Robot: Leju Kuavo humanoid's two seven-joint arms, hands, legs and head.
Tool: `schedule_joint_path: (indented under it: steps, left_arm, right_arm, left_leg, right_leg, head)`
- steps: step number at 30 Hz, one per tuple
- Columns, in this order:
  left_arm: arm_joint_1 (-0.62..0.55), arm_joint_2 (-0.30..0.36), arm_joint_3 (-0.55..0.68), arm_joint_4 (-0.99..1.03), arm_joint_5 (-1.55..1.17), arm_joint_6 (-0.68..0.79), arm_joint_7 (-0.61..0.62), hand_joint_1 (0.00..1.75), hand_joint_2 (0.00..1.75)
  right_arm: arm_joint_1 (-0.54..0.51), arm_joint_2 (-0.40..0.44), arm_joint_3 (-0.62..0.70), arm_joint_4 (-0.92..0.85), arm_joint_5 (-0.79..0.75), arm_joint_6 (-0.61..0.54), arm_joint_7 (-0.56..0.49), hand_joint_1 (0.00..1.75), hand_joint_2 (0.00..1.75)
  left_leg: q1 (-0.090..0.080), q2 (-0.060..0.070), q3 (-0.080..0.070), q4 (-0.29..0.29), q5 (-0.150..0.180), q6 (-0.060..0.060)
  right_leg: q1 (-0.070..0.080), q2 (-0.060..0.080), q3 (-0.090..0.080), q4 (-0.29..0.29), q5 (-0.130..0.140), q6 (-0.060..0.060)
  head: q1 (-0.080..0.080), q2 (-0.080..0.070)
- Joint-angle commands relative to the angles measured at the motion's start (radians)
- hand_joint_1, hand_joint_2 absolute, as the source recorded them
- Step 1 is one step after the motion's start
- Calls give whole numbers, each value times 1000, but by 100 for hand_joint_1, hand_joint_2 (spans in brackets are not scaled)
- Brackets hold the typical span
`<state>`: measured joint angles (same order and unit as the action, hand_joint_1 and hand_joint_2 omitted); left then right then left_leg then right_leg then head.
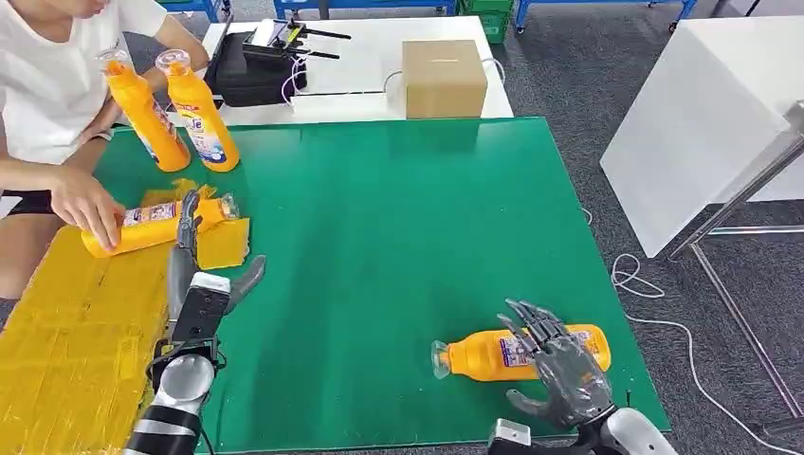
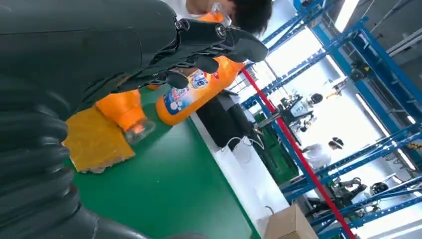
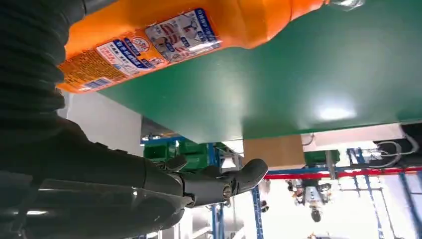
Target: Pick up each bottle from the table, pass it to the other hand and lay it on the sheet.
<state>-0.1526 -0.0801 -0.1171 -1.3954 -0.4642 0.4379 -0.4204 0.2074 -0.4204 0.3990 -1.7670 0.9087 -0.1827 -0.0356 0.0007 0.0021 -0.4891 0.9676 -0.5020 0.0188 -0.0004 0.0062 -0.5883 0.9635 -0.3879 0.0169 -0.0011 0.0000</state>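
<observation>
While one bottle (image 1: 152, 226) lies on the yellow sheet (image 1: 76, 332) at left beside the open left robot hand (image 1: 194, 275), the open right robot hand (image 1: 559, 365) reaches over another bottle (image 1: 517, 353) lying on the green tabletop (image 1: 398, 237) at lower right, with two upright bottles (image 1: 171, 114) waiting upper left.

A cardboard box (image 1: 444, 78) stands on the white table (image 1: 379, 57) beyond the green mat (image 1: 408, 246), near a black case (image 1: 248, 71)

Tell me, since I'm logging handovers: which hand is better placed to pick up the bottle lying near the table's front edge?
The right hand. It is right at the lying bottle, fingers spread and apart. The left hand is far across the green table, by the yellow sheet.
</observation>
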Motion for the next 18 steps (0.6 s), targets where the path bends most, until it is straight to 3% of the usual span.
schedule_joint_path:
  steps: [1,8,18]
  left_arm:
    - [20,-12,-49,10,14,-14,4,0,175]
    - [16,-18,-66,8,15,-27,14,0,175]
    - [12,-18,-67,7,16,-30,16,0,175]
  right_arm:
    - [42,-40,-135,18,-34,19,68,0,175]
    - [-5,11,-136,126,92,66,132,0,175]
    - [-16,13,-134,142,100,67,137,0,175]
  left_leg:
    - [0,-2,2,-1,-1,0]
    - [1,0,3,-2,-1,-1]
    - [0,0,2,-1,-1,0]
  right_leg:
    - [0,-3,3,-1,-2,1]
    - [0,-1,3,-2,0,0]
    - [0,0,2,-1,0,0]
  head:
    - [0,0]
    - [0,0]
    - [0,0]
